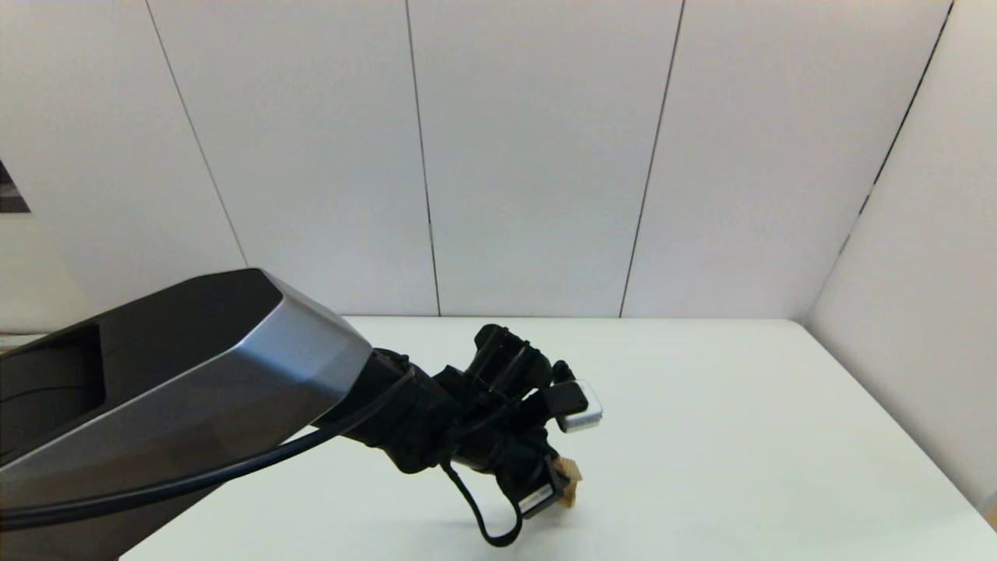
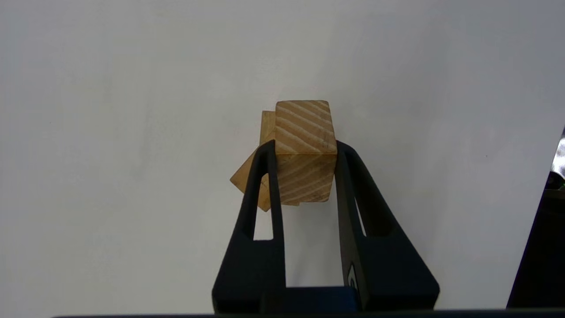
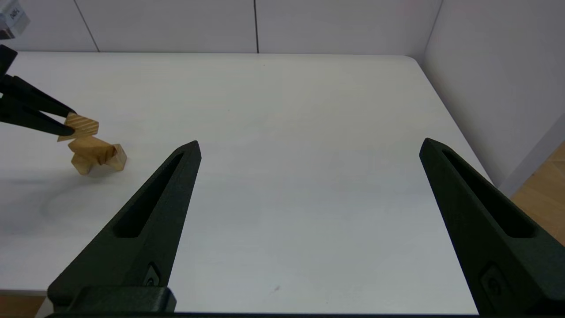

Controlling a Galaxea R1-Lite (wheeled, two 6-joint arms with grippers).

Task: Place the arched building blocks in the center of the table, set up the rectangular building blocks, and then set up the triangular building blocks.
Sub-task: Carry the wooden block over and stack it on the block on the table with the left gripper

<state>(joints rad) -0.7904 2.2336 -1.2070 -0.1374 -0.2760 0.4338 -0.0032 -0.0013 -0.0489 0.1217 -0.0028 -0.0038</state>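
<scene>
The left gripper [image 2: 304, 152] is clamped on the rectangular building block [image 2: 303, 150]; its 2 black fingers [image 2: 265, 176] press on the 2 opposite side faces of this plain wooden brick. In the right wrist view the brick [image 3: 79, 126] sits tilted in the left gripper [image 3: 66, 126], just above the other wood. Below it, the arched building block [image 3: 95, 153] stands on the white table [image 3: 287, 176], near the middle of the top from left to right and closer to the near edge than to the far one. In the left wrist view a piece of this lower wood [image 2: 249, 179] shows behind the left finger. Whether the brick touches it, the pictures do not show. In the head view the left arm [image 1: 179, 389] covers nearly all of the blocks, and only a small wooden corner [image 1: 571, 475] shows beside the gripper [image 1: 557, 483].

The right gripper [image 3: 309, 148] hovers over the near right part of the table with its fingers wide apart, holding nothing.
</scene>
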